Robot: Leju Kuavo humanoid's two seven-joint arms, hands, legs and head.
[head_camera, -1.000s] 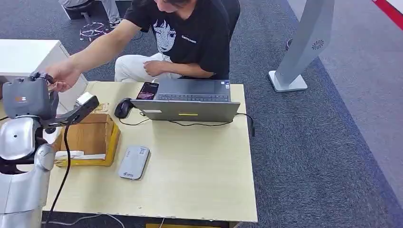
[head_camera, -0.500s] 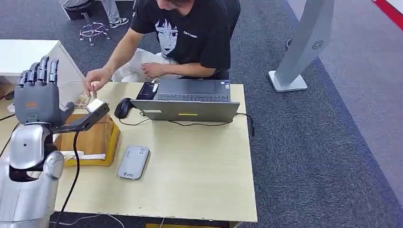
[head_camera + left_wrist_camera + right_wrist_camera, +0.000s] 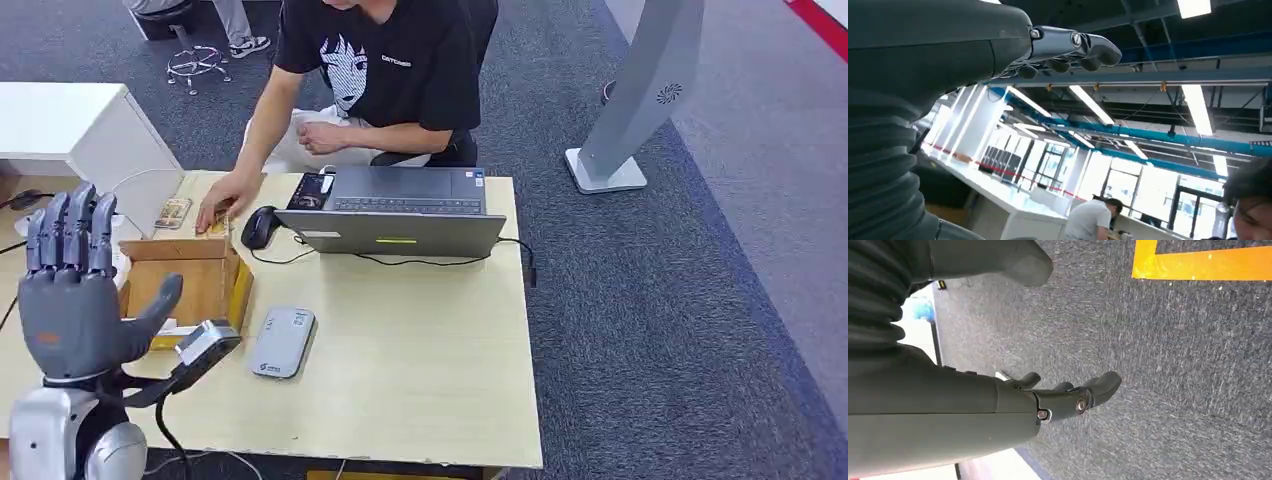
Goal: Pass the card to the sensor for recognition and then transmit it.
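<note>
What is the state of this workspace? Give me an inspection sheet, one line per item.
Surface: pale wooden table, bare at the near right.
Job's things: grey sensor lies flat beside the cardboard box; a flat item, possibly the card, lies at the far left edge.
Clutter: laptop, mouse, phone.
Hands: left hand raised, fingers apart, holding nothing; right hand hangs over carpet, holding nothing.
Cables: black cable runs from the laptop.
Surroundings: person's hand rests behind the box; silver stand on grey carpet.
</note>
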